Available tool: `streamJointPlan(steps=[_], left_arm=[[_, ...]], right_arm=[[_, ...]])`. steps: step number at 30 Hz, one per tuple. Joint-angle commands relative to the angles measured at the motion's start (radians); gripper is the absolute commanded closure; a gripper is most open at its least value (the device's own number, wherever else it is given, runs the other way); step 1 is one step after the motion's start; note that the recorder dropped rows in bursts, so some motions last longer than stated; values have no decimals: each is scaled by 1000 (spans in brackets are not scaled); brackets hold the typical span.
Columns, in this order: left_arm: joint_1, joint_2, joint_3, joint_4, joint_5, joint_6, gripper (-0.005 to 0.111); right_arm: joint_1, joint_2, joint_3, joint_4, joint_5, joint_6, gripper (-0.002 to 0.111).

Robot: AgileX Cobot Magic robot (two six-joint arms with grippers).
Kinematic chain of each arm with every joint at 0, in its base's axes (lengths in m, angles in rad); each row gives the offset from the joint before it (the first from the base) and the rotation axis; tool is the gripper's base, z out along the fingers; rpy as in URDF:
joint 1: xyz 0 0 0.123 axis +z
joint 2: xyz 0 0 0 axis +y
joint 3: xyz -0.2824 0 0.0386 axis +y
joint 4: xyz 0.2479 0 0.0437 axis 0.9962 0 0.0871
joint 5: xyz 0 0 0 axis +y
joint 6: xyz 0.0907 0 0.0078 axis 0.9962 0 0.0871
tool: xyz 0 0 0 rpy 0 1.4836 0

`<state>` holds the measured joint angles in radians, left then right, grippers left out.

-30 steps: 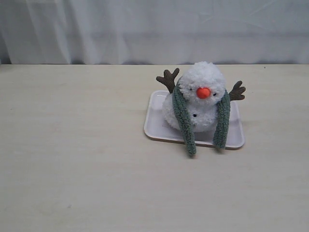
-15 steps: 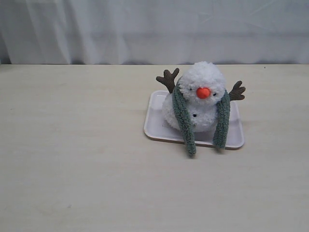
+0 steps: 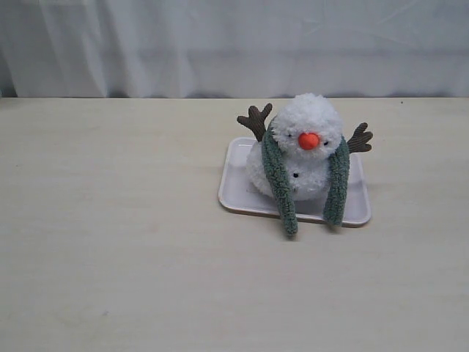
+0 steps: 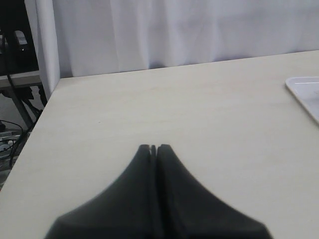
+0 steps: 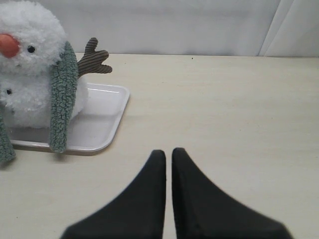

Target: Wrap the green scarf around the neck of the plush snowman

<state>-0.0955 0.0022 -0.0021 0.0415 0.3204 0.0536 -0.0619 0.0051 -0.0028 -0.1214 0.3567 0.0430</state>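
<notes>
The plush snowman (image 3: 306, 143) (image 5: 27, 64) sits upright on a white tray (image 3: 238, 187) (image 5: 102, 117) right of the table's middle. The green scarf (image 3: 279, 183) (image 5: 62, 97) lies behind its neck, and both ends hang down its front, past the tray's front edge. Neither arm shows in the exterior view. My left gripper (image 4: 153, 147) is shut and empty above bare table, far from the tray. Off to the side of the tray, my right gripper (image 5: 168, 152) hovers shut and empty, well apart from the snowman.
A white curtain (image 3: 234, 44) hangs behind the table's far edge. In the left wrist view the table's side edge (image 4: 35, 129) shows, with dark equipment (image 4: 15, 45) beyond it, and a corner of the tray (image 4: 306, 89).
</notes>
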Motion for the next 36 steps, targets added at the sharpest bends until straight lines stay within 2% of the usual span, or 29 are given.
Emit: streamJointPlan(steps=[1,6,12,28,33,36], left_arm=[[1,-2,2,-2,-12,-3,107],[1,-2,2,-2,-12,-3,107],[1,-2,2,-2,-12,-3,107],[1,-2,2,-2,-12,-3,107],[1,-2,2,-2,-12,-3,107],[1,-2,2,-2,-12,-3,107]], right_arm=[[-5,-5,3,10,-7,-9,104],[-5,-5,3,121,-7,-145,104],[-5,-5,3,23,-7,0,104],[-5,-5,3,20,-7,1,104],[67,-5,3,20,-7,1,104],[73,-5,3,20,-7,-4,104]])
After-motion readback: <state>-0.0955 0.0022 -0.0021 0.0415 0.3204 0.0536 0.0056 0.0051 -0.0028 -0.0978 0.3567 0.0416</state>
